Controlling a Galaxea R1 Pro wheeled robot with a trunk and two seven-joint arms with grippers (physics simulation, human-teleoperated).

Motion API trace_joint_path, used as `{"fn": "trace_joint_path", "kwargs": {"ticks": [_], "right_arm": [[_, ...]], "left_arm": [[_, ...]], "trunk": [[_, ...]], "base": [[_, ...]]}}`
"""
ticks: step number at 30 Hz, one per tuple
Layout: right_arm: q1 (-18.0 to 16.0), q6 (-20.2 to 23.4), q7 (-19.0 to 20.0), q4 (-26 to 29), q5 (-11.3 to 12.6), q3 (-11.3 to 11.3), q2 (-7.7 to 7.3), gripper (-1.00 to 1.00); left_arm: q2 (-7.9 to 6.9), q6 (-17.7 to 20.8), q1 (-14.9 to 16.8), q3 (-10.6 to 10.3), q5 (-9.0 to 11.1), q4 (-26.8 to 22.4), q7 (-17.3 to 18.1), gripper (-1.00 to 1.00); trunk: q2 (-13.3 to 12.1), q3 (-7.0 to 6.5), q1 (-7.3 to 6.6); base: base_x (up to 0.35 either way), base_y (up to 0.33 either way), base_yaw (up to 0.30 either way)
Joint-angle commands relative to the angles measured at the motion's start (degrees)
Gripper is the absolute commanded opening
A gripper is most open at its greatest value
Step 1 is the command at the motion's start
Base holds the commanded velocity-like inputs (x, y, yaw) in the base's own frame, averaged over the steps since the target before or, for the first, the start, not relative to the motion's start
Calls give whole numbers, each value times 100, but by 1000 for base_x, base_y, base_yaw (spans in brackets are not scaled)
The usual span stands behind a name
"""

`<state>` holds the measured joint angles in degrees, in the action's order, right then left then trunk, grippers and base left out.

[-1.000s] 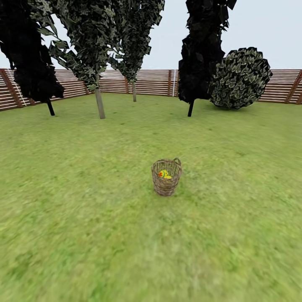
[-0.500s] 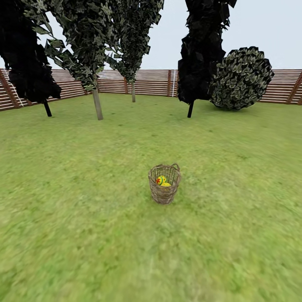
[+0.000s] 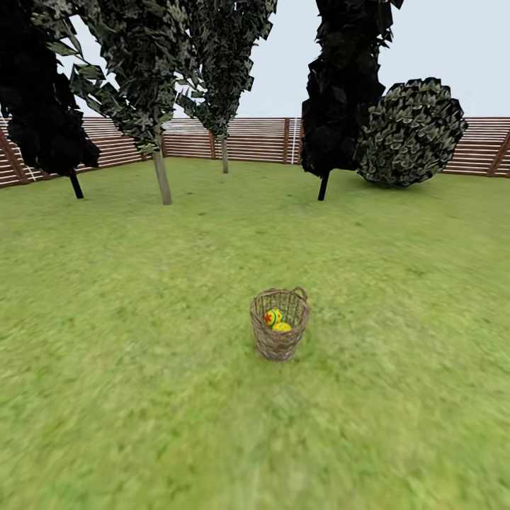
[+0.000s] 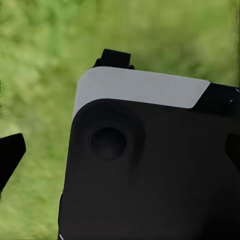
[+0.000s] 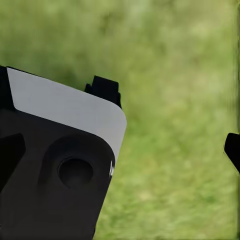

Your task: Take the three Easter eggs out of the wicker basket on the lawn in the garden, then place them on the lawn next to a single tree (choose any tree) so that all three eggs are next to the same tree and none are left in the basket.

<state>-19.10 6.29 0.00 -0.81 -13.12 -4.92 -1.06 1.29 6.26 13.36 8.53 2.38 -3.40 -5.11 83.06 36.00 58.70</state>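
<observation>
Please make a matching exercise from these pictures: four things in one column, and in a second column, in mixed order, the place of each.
Things:
1. eggs
2. basket
3. fence
4. round bush

Places:
A. far back, behind the trees
B. on the lawn, middle of the head view
C. inside the basket
D. far right, before the fence

Pairs: 1-C, 2-B, 3-A, 4-D

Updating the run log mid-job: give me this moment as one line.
phase: approach | wicker basket upright on lawn | eggs inside, two visible | pale-trunk tree beyond, left | grippers: state unclear
</observation>
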Motion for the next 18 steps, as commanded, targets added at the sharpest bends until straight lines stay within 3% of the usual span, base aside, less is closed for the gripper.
{"fn": "trace_joint_path", "kwargs": {"ticks": [1,18], "right_arm": [[-6,13,0,-7,-16,-44,0,100],[-6,13,0,-7,-15,-44,0,100]], "left_arm": [[3,33,0,26,25,-13,-17,100],[3,32,0,25,25,-13,-17,100]], "trunk": [[2,5,3],[2,5,3]], "base": [[339,0,0],[339,0,0]]}}
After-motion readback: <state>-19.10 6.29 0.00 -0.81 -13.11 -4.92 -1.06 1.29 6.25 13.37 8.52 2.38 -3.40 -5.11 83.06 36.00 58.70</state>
